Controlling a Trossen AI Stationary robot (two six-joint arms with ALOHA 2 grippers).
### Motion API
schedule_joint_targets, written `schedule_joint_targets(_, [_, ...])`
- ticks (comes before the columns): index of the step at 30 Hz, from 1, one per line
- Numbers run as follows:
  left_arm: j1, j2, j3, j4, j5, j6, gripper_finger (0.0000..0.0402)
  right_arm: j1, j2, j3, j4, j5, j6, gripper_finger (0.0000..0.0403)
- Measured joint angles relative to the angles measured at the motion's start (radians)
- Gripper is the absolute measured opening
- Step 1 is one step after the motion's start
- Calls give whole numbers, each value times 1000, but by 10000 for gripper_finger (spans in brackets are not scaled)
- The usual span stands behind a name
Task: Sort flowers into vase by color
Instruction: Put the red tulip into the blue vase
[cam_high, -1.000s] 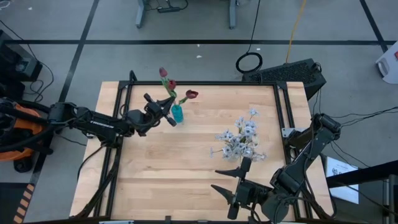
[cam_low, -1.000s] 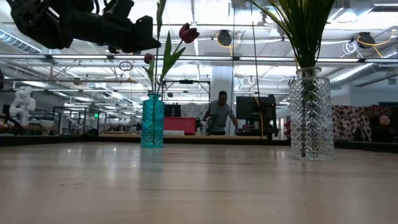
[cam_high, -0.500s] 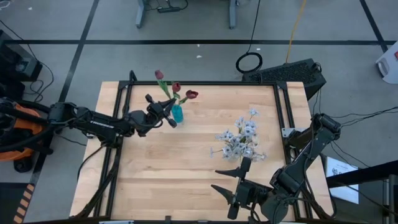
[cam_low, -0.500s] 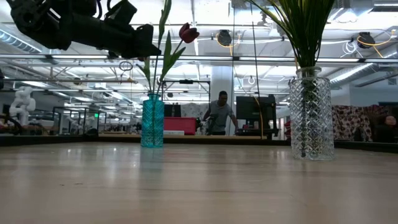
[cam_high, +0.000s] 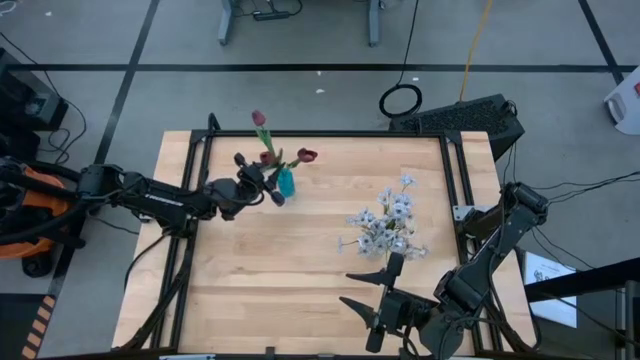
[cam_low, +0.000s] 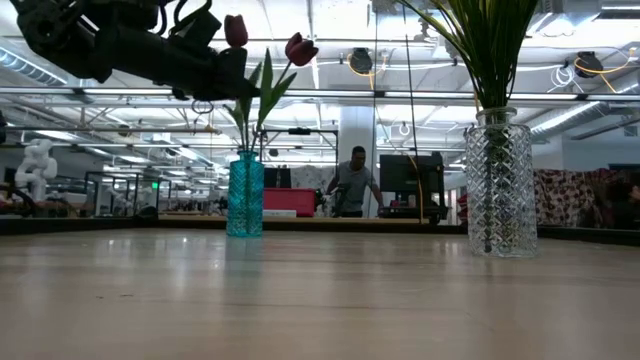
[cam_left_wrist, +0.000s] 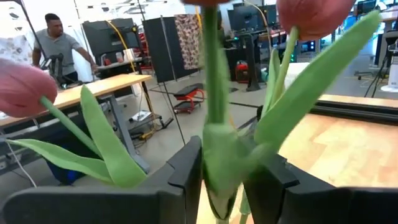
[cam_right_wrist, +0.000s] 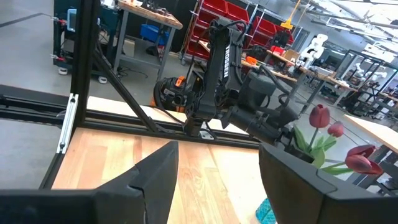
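Meanwhile, upper left of the surface (cam_high: 300, 260), the left claw (cam_high: 262, 178) opens around a red tulip stem (cam_left_wrist: 214, 93) above the teal vase (cam_high: 285, 183); the right claw (cam_high: 372, 300) waits open, lower right.

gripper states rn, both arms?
Left gripper: opening around a red tulip stem over the blue vase.
Right gripper: open, empty, at the table's near edge.
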Motion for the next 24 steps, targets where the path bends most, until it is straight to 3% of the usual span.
schedule_joint_targets(13, [-39,0,0,-26,-4,4,109,0,0,0,-5,0,3,212])
schedule_joint_targets(24, [-111,-61,0,-242,-193,4,109,0,0,0,-24,1,26,212])
